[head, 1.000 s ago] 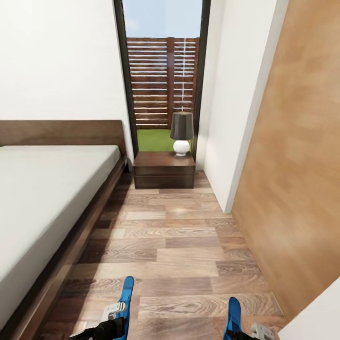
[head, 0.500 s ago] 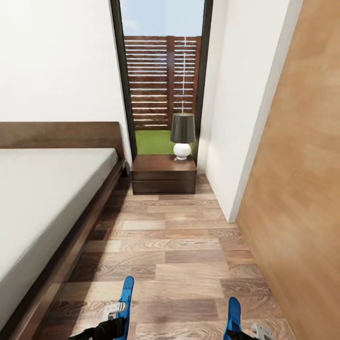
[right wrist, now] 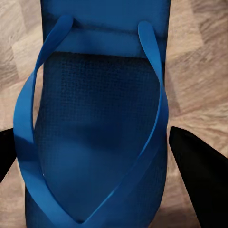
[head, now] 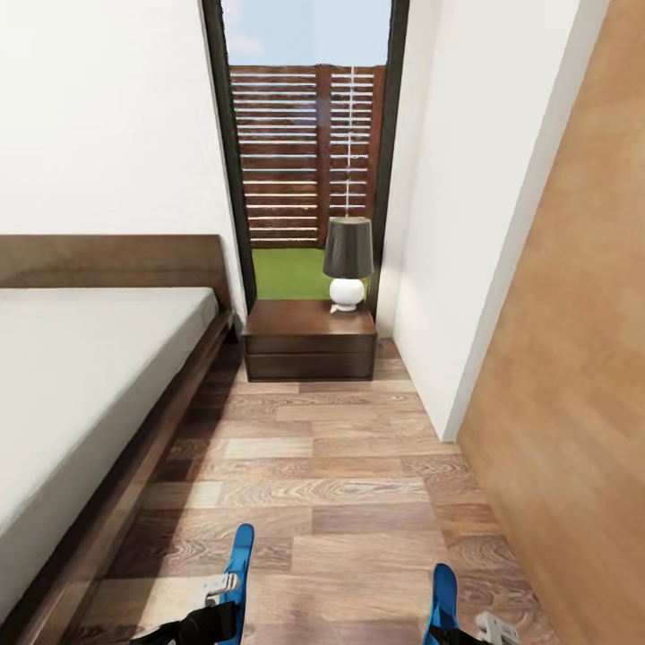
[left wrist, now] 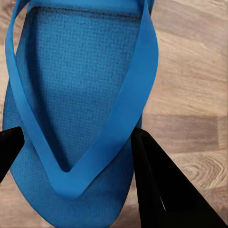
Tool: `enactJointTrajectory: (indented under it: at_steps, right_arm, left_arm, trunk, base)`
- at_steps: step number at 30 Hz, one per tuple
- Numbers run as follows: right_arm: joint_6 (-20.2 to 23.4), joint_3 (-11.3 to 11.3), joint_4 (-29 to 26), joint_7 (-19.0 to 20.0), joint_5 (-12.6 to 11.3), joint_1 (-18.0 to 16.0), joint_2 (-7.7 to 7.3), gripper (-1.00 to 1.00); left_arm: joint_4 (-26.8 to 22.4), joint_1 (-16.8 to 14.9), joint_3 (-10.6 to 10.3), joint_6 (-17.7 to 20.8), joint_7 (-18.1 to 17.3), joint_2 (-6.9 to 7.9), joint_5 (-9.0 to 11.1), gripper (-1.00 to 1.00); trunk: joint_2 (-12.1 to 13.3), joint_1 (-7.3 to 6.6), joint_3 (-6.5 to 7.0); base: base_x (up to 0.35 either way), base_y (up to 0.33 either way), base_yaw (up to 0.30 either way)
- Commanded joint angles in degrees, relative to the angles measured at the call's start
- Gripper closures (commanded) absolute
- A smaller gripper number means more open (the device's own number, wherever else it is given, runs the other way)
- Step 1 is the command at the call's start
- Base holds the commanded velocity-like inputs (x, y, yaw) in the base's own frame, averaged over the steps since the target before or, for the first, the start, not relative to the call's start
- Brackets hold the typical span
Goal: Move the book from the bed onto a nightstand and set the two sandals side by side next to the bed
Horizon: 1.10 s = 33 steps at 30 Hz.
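I hold one bright blue sandal in each hand. My left gripper (head: 218,611) is shut on the left sandal (head: 239,560), low in the head view near the bed's side. In the left wrist view that sandal (left wrist: 80,95) lies between the black fingers (left wrist: 159,190). My right gripper (head: 461,632) is shut on the other sandal (head: 443,593), which also lies between the fingers (right wrist: 199,180) in the right wrist view (right wrist: 95,118). The bed (head: 81,376) runs along the left, its grey mattress bare where I see it. The nightstand (head: 309,340) stands ahead beside the headboard. The book is out of view.
A lamp (head: 348,260) with a dark shade and white base stands on the nightstand's right rear corner. A white wall (head: 457,224) and a light wood panel (head: 573,358) close the right side, leaving a strip of wood-plank floor (head: 322,466) between them and the bed. A tall window shows grass and fence.
The whole head view has shifted: the nightstand and window look nearer and the wood panel has slid right. Both grippers keep their sandals in the same spot in view.
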Motion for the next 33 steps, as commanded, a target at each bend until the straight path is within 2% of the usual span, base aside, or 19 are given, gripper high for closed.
enactJointTrajectory:
  at_steps: [1, 20, 33]
  right_arm:
    - [0.43, -0.44, -0.04, 0.25, -0.17, -0.02, 0.0, 1.0]
    - [0.44, -0.44, -0.04, 0.14, -0.17, -0.02, 0.03, 1.0]
    - [0.45, -0.44, -0.04, 0.14, -0.17, -0.02, 0.06, 1.0]
  left_arm:
    - [0.04, -0.04, -0.42, -0.2, -0.27, 0.02, 0.33, 1.0]
    - [0.06, -0.04, -0.42, -0.2, -0.27, 0.05, 0.33, 1.0]
    - [0.04, -0.04, -0.42, -0.2, -0.27, 0.04, 0.35, 1.0]
  trunk:
    - [-0.02, 0.02, -0.05]
    - [-0.02, 0.02, -0.05]
    - [-0.02, 0.02, -0.05]
  base:
    - [0.323, -0.049, 0.0]
    - [0.307, -0.074, 0.0]
    - [0.312, -0.008, 0.0]
